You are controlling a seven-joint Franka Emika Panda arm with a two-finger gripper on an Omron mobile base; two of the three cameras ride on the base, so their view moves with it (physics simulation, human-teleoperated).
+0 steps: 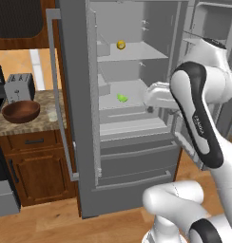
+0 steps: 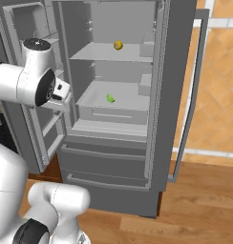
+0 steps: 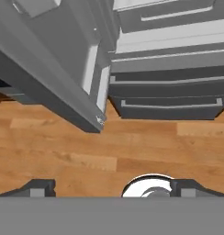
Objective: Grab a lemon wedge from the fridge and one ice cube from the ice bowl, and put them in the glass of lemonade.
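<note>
The fridge (image 1: 74, 71) (image 2: 173, 71) stands with both upper doors swung open. A small yellow item (image 1: 120, 44) (image 2: 118, 45) lies on its upper shelf and a small green wedge-shaped item (image 1: 122, 98) (image 2: 110, 98) on the shelf below. I cannot tell which of them is the lemon wedge. My gripper (image 1: 153, 105) (image 2: 58, 105) (image 3: 114, 190) hangs open and empty in front of the shelves, pointing down at the floor. On the counter at the left sit the ice bowl (image 1: 20, 111) and, beside it, the glass of lemonade (image 1: 52, 114). The ice cube is hidden.
A toaster (image 1: 19, 87) stands behind the bowl. The open fridge doors (image 1: 56, 95) (image 2: 190, 95) jut out on both sides of my arm. Below the hand are the fridge's bottom drawers (image 3: 169, 92), a door's lower corner (image 3: 98, 119) and wooden floor (image 3: 63, 151).
</note>
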